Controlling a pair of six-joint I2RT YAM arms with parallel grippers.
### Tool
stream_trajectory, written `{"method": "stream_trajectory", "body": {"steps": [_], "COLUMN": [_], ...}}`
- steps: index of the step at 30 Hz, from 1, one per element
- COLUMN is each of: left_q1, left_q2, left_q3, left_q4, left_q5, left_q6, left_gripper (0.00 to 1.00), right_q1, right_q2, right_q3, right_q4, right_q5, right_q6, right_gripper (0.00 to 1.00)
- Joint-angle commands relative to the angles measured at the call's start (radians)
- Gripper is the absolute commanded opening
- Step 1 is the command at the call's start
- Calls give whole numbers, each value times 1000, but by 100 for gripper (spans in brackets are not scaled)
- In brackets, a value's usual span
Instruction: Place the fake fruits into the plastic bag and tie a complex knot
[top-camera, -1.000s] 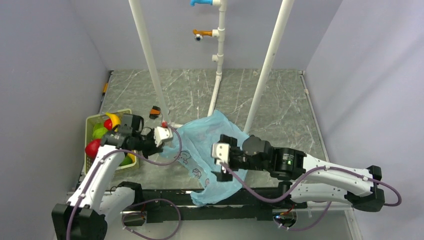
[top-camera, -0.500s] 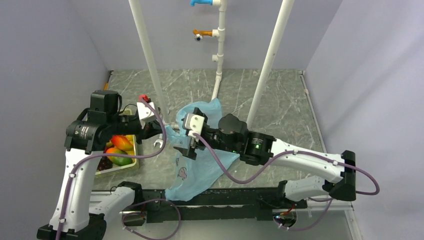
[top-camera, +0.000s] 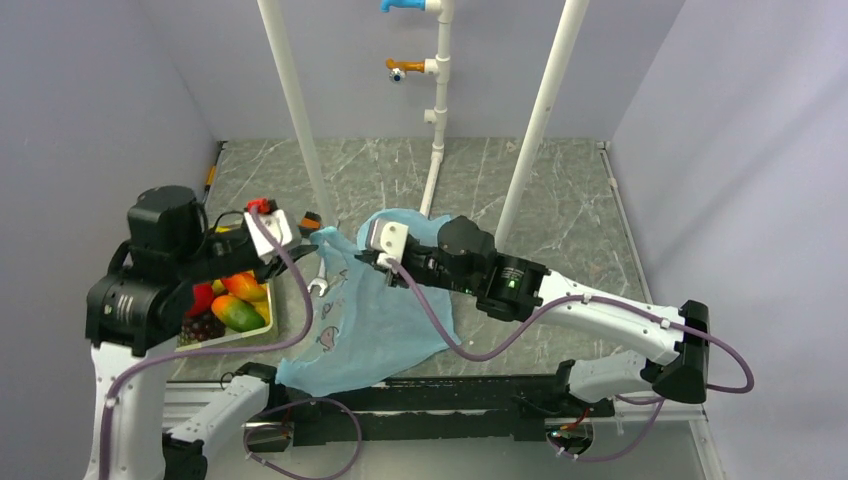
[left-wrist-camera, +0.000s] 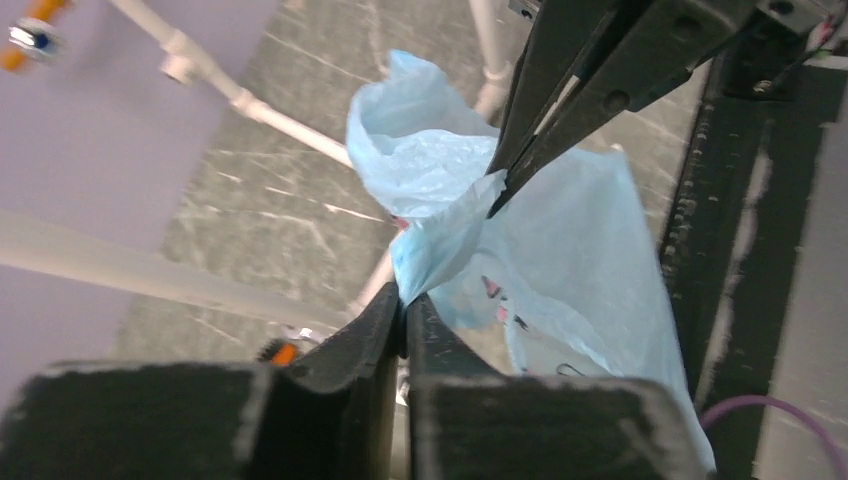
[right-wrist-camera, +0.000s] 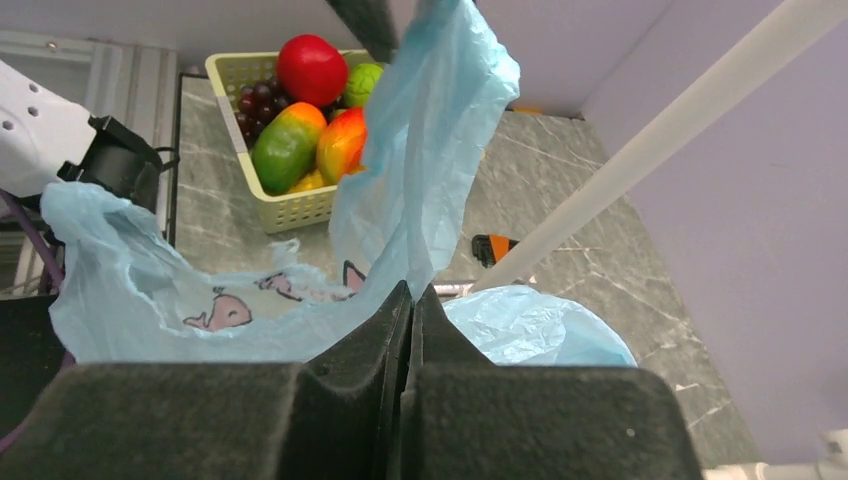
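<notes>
While right tool (right-wrist-camera: 412, 292) pinches plastic bag (top-camera: 375, 312), whale prints (right-wrist-camera: 220, 312)

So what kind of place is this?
Probably a robot practice booth: plain purple walls box in a marble-patterned table, white pipes stand on it, and the fruits in the basket look like toys.
</notes>
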Motion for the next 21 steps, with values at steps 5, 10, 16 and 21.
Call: {"method": "stream_trajectory", "body": {"steps": [5, 10, 16, 21], "left_q1": [8, 9, 9, 18], "left_q2": [-210, -308, -254, -206], "left_q3": [-241, -462, -549, -512], "left_q4": [333, 532, 774, 702], "left_q5": [-139, -40, 49, 7], "left_q6": [-265, -487, -698, -613], "left_gripper": [99, 99, 91, 20], "right_q1": [-96, -108, -110, -140], "right_q2": [-55, -82, -87, -130], "right_q3": [88, 79, 75, 50], "right_q4": [36, 63, 96, 82], "right_q5": [-239, -294, -320, -376], "right_q6": [137, 199, 254, 264], "right_gripper": [0, 0, 0, 0]}}
